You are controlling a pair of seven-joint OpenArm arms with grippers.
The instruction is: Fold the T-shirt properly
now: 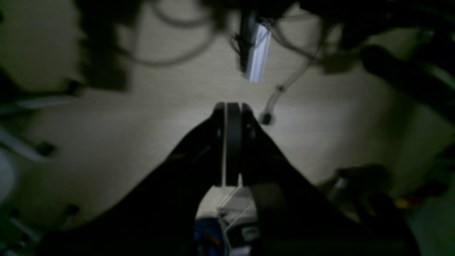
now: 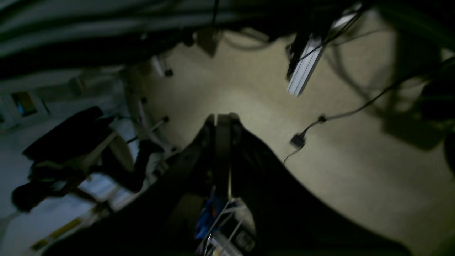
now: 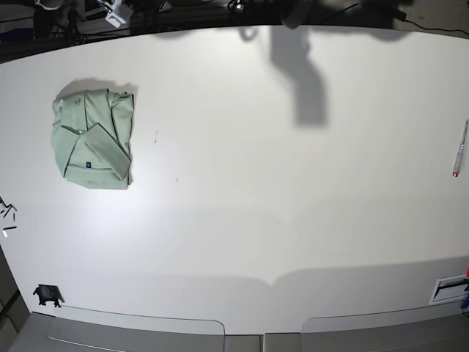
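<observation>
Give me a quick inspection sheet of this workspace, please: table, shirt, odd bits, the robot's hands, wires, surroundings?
Surface: white table, shadows at the far edge.
Job's things: T-shirt folded into a compact rectangle, far on the overhead view's left side.
Clutter: screwdriver at that view's right edge; small black part at the near-left corner.
Grippers: left gripper shut, empty; right gripper shut, empty; both off the table, over the floor.
Cables: loose cable on the floor.
Surroundings: dim floor, blurred equipment.

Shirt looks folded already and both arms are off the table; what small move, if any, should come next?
Probably none beyond staying parked. The T-shirt lies as a compact folded bundle near the table's far left, and the left gripper and right gripper are shut, empty, pointing at the floor.
</observation>
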